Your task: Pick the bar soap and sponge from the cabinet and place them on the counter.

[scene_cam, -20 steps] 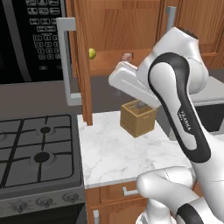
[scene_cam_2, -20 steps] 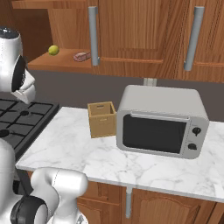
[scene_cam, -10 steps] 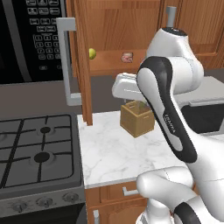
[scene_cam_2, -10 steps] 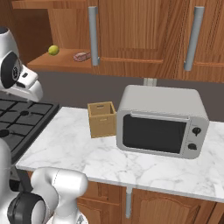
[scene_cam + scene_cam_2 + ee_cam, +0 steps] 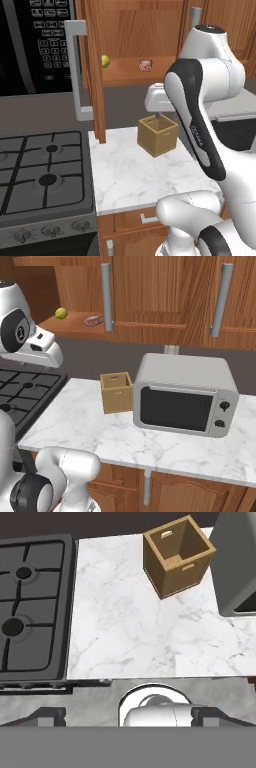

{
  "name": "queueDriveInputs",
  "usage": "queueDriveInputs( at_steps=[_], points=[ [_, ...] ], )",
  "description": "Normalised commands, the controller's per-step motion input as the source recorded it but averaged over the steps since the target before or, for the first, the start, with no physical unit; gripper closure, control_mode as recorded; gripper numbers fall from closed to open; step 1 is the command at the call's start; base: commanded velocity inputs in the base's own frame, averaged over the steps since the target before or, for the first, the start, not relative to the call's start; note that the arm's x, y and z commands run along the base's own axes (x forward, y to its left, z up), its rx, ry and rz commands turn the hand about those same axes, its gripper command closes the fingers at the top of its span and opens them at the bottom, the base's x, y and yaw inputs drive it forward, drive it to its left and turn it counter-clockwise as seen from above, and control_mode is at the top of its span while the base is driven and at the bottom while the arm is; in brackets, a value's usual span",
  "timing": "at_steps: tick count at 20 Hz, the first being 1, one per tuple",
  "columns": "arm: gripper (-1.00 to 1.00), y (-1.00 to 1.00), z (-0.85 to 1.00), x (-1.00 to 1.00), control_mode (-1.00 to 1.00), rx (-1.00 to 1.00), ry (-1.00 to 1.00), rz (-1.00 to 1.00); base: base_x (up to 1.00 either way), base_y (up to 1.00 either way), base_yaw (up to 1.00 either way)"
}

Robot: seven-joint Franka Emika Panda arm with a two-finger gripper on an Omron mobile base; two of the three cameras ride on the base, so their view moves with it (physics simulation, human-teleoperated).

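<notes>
The bar soap, a small pinkish block, lies on the shelf of the open wooden cabinet. Next to it on the shelf sits a yellow-green round fruit. The sponge is out of view. My gripper hangs below shelf height, above the white marble counter. It points down at the slab and is well apart from the soap. Its fingertips stand wide apart, open, with nothing between them.
An open-topped wooden box stands on the counter. A grey microwave is to its right. The black gas stovetop borders the counter on the left. The open cabinet door juts out over the counter's left end.
The arm has risen more upright, and the hand has come further into the right base view from the left. The jaws stayed open and the shelf items have not moved.
</notes>
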Motion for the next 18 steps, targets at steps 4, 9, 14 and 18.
queueDriveInputs(
  at_steps=[4, 9, 14, 18],
  points=[
    [-1.00, -0.50, 0.00, 0.00, -1.00, 0.00, -0.17, 0.00, 0.00, 0.00, 0.00],
    [-1.00, -0.32, -0.03, 0.10, -1.00, -0.09, -0.30, 0.00, 0.00, 0.00, 0.00],
    [-1.00, -0.35, 0.06, 0.21, -1.00, -0.11, -0.19, 0.01, 0.00, 0.00, 0.00],
    [-1.00, -0.42, 0.21, 0.32, -1.00, -0.06, 0.00, 0.00, 0.00, 0.00, 0.00]
  ],
)
